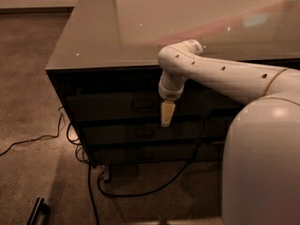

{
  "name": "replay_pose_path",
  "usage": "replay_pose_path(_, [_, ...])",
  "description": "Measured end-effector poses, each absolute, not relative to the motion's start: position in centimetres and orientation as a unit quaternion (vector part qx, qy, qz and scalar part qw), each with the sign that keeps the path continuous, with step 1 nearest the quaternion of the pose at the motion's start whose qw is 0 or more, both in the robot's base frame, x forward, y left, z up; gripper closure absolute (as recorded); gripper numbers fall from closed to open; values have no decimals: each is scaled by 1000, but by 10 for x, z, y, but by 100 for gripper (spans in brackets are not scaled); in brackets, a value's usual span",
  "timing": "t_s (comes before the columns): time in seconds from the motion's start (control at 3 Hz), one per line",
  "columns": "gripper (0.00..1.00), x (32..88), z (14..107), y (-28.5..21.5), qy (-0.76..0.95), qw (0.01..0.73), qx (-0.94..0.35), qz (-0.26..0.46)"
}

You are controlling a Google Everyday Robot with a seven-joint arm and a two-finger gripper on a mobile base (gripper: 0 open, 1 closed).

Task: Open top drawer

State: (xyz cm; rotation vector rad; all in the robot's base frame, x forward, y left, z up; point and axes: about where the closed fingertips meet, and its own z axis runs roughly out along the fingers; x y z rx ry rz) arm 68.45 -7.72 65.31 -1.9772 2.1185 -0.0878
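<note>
Cream claw (167,114) hangs in front of wide dark grey top drawer (108,106), shut under glossy grey counter (93,36); claw open/closed: can't tell. Sits right of + below small loop handle (143,104). Risk: misses it, grabs slimmer drawer (122,134) below.

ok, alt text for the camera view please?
White robot arm reaches across a dark drawer cabinet; its gripper hangs pointing down in front of the shut top drawer, just right of its handle. Cables trail on the floor below.
</note>
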Motion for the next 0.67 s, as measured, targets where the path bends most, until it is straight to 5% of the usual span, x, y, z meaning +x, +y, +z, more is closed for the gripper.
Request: replay_pose_path(0.67, [3, 677, 638, -87, 717, 159, -678, 25])
